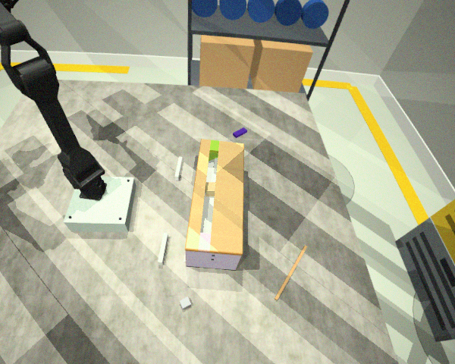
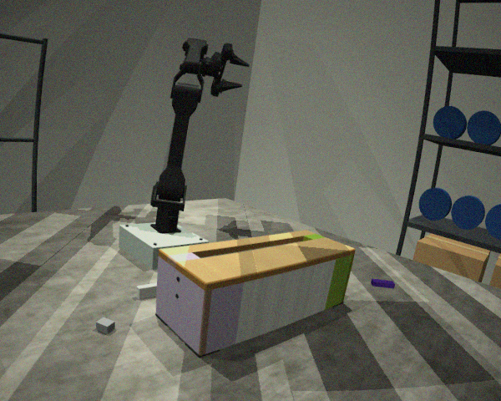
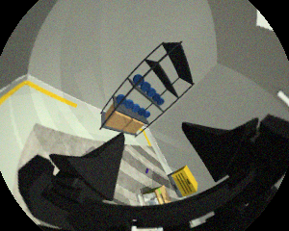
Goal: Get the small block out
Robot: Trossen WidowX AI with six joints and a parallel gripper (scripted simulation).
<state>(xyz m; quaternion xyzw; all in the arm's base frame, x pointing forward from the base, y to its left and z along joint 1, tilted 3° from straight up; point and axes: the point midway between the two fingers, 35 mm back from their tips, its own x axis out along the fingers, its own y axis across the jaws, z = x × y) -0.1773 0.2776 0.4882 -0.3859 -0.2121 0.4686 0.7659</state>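
On the counter [image 1: 114,297] [image 2: 61,353] [image 3: 36,149], the black arm [image 1: 57,121] [image 2: 179,138] rises behind the long box [image 1: 228,196] [image 2: 280,259] [image 3: 162,194] in the exterior view. Its jaws stand wide open and hold nothing, high up. The small tan block [image 1: 210,189] lies inside the box, visible through the top slot, well apart from and below them.

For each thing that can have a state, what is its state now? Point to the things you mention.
Gripper [image 2: 245,75] [image 3: 152,131]: open, raised above the table, nothing between its fingers.
Box [image 1: 230,196] [image 2: 280,259]: upright on the table, slot in its top open.
Small tan block [image 1: 210,189]: inside the box, seen through the slot.
Orange stick [image 1: 290,273]: lying flat.
Purple block [image 1: 240,133] [image 2: 382,283] [image 3: 146,170]: lying flat.
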